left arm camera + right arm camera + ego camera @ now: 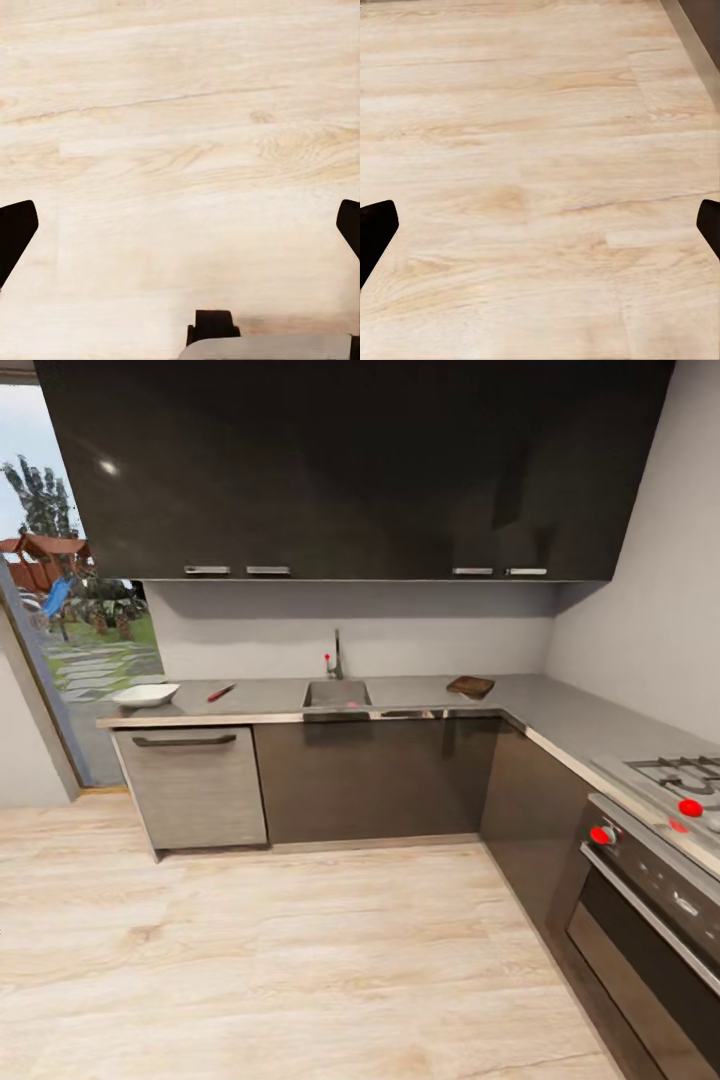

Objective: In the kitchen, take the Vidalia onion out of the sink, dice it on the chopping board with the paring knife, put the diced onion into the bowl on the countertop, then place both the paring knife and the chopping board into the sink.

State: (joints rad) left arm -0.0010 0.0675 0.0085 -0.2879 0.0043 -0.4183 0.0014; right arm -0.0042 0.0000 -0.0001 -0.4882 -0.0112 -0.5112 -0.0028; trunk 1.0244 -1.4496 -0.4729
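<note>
Across the wooden floor, the grey countertop (400,692) runs along the far wall. The sink (336,694) is set in its middle, under a chrome faucet (336,654). A faint pink spot (352,705) in the basin looks like the Vidalia onion. The white bowl (146,695) sits at the counter's left end, with the red-handled paring knife (221,692) between it and the sink. To the right of the sink lies the brown chopping board (470,686). My left gripper (180,232) and right gripper (540,232) both hang open over bare floor, holding nothing.
Dark wall cabinets (350,470) hang over the counter. The counter turns along the right wall to a gas hob and oven (660,860) with red knobs. A glass door (70,620) stands at the left. Light wood floor (300,960) lies between me and the cabinets.
</note>
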